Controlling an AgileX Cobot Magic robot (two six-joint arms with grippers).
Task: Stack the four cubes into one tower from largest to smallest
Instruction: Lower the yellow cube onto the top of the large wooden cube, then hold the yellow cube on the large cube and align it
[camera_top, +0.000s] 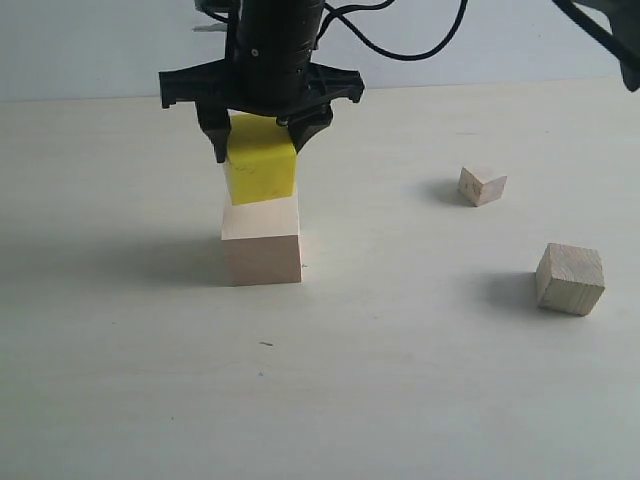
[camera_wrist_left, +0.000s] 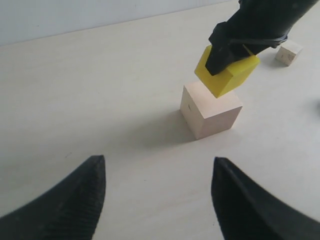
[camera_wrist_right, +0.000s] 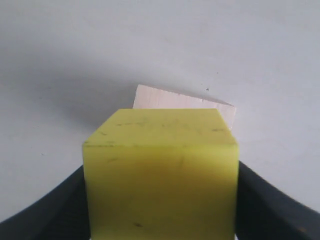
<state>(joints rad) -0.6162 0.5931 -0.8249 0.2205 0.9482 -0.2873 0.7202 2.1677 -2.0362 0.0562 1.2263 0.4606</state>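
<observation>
The right end effector (camera_top: 262, 142) grips the yellow cube (camera_top: 262, 172), twisted and tilted on the large wooden cube (camera_top: 262, 250). Let go askew, it could slip off or leave a crooked base. The left end effector (camera_wrist_left: 159, 165) hangs open, empty.

Right wrist view: yellow cube (camera_wrist_right: 160, 175) masks most of the pale cube (camera_wrist_right: 180, 100), only a sliver visible; yellow cube cropped at frame edge. Exterior: right gripper (camera_top: 261, 148) covers the yellow cube's top.
</observation>
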